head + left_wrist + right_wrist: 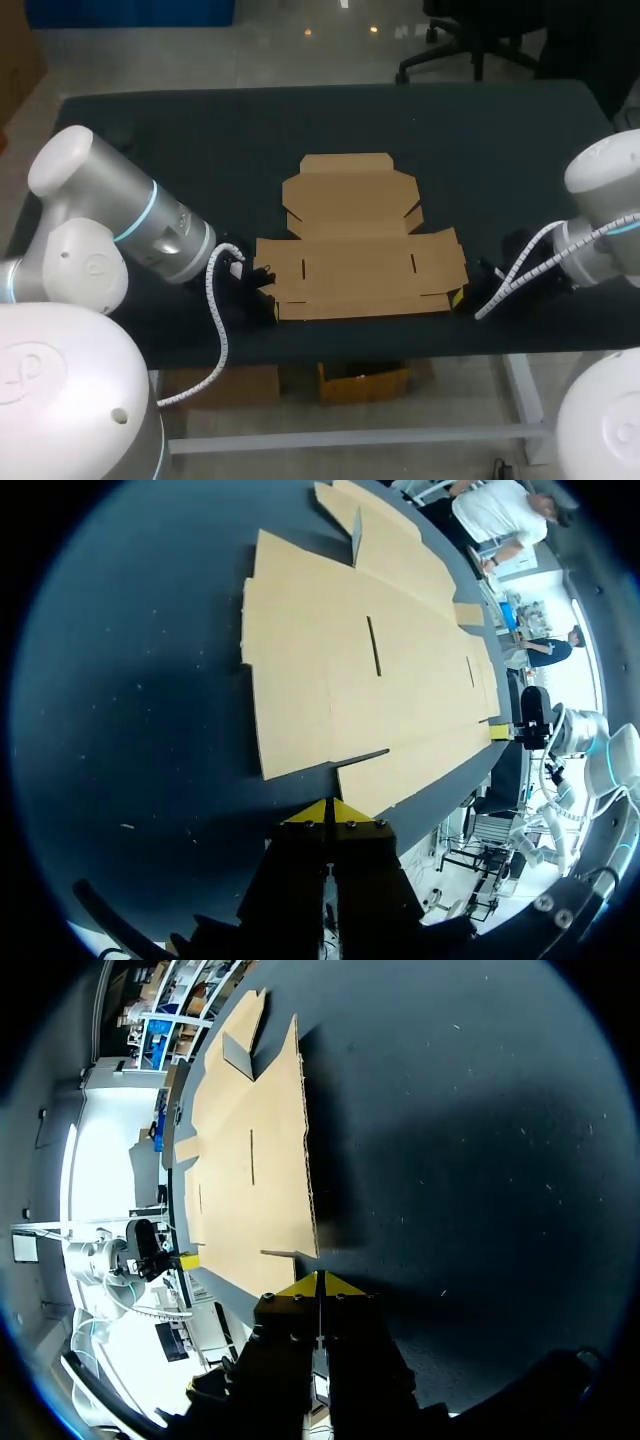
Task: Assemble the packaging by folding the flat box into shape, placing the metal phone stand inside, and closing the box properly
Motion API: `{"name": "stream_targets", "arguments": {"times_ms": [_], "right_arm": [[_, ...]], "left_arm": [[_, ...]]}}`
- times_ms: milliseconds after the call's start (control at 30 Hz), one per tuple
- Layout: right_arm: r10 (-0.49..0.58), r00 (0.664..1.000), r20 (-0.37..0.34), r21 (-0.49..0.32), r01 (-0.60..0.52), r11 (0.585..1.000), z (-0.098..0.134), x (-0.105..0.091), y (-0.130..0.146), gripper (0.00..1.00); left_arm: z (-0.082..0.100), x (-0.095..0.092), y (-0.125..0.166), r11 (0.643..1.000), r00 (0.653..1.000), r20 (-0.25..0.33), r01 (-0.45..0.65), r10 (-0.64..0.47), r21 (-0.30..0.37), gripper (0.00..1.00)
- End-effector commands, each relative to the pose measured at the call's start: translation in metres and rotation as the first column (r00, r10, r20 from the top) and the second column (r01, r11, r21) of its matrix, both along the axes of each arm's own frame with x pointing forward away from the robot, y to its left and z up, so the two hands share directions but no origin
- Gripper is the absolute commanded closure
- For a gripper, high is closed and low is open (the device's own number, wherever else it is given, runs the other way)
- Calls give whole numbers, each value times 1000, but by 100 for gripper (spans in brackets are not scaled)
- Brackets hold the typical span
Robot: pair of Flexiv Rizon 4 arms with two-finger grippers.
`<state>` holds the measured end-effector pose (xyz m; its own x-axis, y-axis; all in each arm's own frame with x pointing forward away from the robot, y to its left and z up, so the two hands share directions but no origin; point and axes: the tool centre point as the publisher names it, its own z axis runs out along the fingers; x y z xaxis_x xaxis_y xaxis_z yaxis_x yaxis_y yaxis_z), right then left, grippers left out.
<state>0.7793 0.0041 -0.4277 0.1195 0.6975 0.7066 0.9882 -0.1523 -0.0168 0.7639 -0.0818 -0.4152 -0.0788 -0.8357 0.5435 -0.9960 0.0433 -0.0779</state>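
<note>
A flat, unfolded brown cardboard box (355, 240) lies on the dark table (180, 130), its flaps spread out. My left gripper (272, 306) sits low at the box's near left corner, shut and empty; in the left wrist view its yellow tips (330, 812) meet just before the cardboard edge (350, 660). My right gripper (458, 298) is at the near right corner, also shut with nothing in it. Its joined tips (320, 1285) point at the cardboard (250, 1150) in the right wrist view. No metal phone stand shows in any view.
The box's near edge lies close to the table's front edge (360, 345). Bare dark cloth stretches behind the box and to both sides of it. A white cable loops from each wrist (215, 300).
</note>
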Motion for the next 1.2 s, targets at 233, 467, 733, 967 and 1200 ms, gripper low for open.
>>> {"name": "stream_targets", "arguments": {"times_ms": [233, 467, 733, 967, 1200], "right_arm": [[7, 1000, -10, 9, -7, 1000, -5, 3, 2, 100], [7, 1000, -17, 10, -7, 1000, -7, 3, 4, 100], [7, 1000, -15, 15, -7, 1000, -7, 4, 6, 100], [9, 1000, -5, 21, -9, 1000, -5, 3, 8, 100], [10, 1000, 2, 30, -10, 1000, -3, 3, 9, 100]], "left_arm": [[-2, 0, -1, 1000, 1000, -2, -4, 4, -3, 100], [-2, 0, 0, 1000, 1000, -3, -8, 8, -5, 100], [-3, 0, 1, 1000, 1000, -4, -7, 7, -7, 100], [-3, 0, 2, 1000, 1000, -5, -5, 4, -12, 100], [-4, -1, 3, 1000, 1000, -6, -3, 3, -16, 100]]}}
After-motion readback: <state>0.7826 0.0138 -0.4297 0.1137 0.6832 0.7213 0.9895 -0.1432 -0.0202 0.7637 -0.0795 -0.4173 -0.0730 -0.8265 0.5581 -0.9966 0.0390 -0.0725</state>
